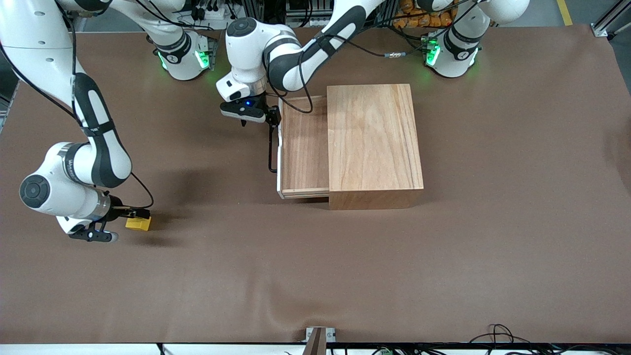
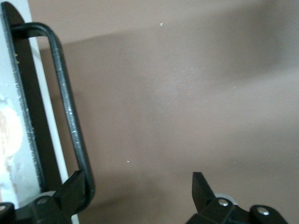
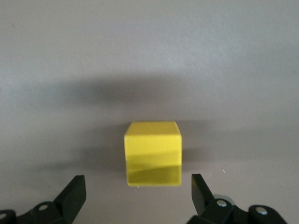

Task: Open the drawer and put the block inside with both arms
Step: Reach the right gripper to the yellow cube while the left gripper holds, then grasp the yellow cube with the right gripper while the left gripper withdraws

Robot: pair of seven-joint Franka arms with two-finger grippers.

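While the drawer (image 1: 303, 148) stands partly out of its one box (image 1: 374, 143), the left gripper (image 1: 272, 117) has spread fingers about the handle (image 2: 70, 121), one finger tip beside the bar, letting go after pulling. The right gripper (image 1: 140, 217) moves down, fingers spread above the single block (image 3: 153, 153), ready to pinch it.

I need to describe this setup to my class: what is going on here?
The wide light-wood drawer is pulled partly out of the large plain wooden box. The left end effector is open at the drawer's black U-shaped bar handle. The right end effector is open, low over the table, lined up on the small bright yellow cube, not yet gripping it.
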